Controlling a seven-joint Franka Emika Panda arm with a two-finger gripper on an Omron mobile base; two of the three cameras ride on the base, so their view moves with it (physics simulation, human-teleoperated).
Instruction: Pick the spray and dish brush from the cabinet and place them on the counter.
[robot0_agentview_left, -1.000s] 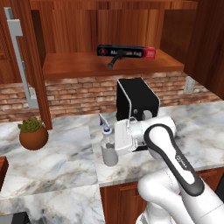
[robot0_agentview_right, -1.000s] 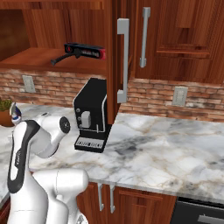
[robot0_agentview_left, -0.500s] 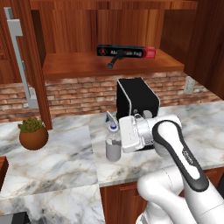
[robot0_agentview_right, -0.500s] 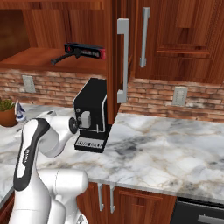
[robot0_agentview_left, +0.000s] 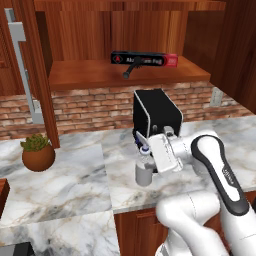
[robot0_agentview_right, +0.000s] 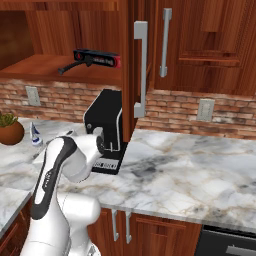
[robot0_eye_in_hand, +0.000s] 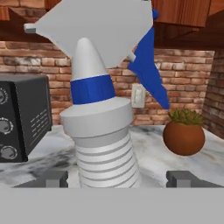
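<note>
Wooden cabinet is standing open above and behind the claw, with a brick wall running under it. Below the claw, the marble counter is stretching out to both sides. Just behind the claw, a black coffee machine is sitting on the counter. Well off to the claw's far side, a potted plant is resting near the wall.

On the cabinet shelf, high above the claw, a long black-and-red box is lying flat, and the brush is leaning just in front of it, not yet collected.

Right between the claw's fingers, the spray is being carried upright over the counter. The claw is reaching in level, and its two dark fingers are standing apart, one on each side of the bottle's ribbed body, gripping it.

The spray is looking like light, stiff plastic, smooth enough to slip and top-heavy under its trigger head. The ribbed body below the blue collar is probably the safest place to hold. The brush is appearing thin and light; gripping across its handle near the middle would likely work best.
</note>
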